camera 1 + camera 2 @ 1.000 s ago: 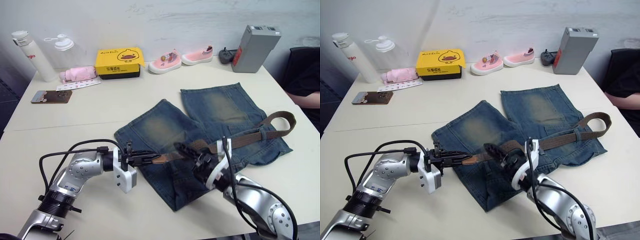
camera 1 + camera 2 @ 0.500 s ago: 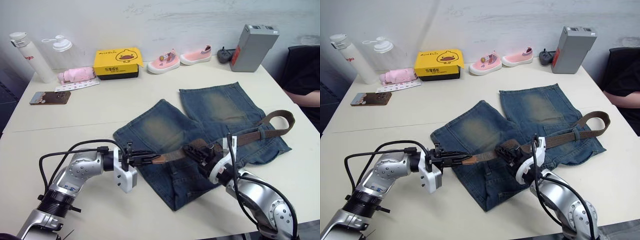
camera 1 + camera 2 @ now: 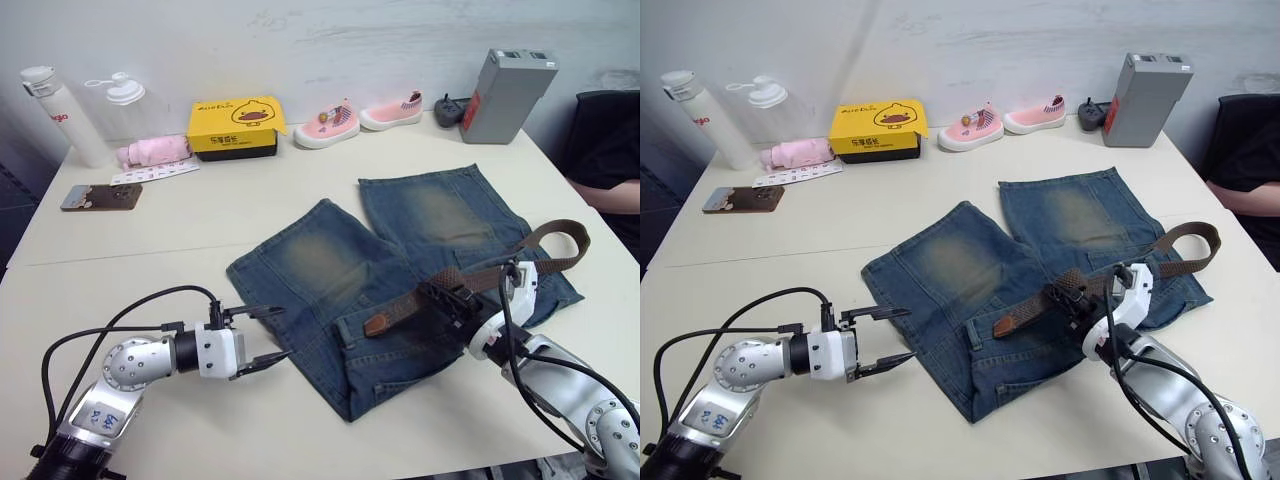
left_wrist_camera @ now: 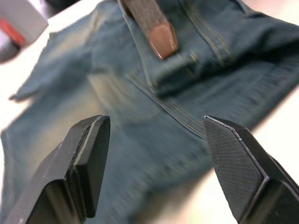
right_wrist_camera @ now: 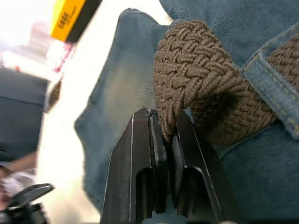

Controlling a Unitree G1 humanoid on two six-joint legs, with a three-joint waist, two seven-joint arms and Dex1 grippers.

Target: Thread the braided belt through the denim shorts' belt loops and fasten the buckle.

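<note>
The right gripper (image 3: 447,294) is clamped on the belt (image 3: 405,309), pinching a fold of it over the shorts (image 3: 400,270) (tan tip lying loose on the denim). The left gripper (image 3: 262,335) gapes wide, empty, beside the shorts on the worktop (image 3: 180,230).

Each arm has a silver-grey metal casing with rounded joint housings. Black cables run in loose loops along the outside of both forearms to the wrists. The left arm carries a small blue-and-white label on its lower segment. A white block forms each wrist mount. The left gripper (image 3: 262,336) has two slim black fingers tapering to points; the inner faces of its fingers (image 4: 238,168) are finely ribbed. The right gripper (image 3: 447,292) has the same black fingers, with straight grooved sides.
</note>
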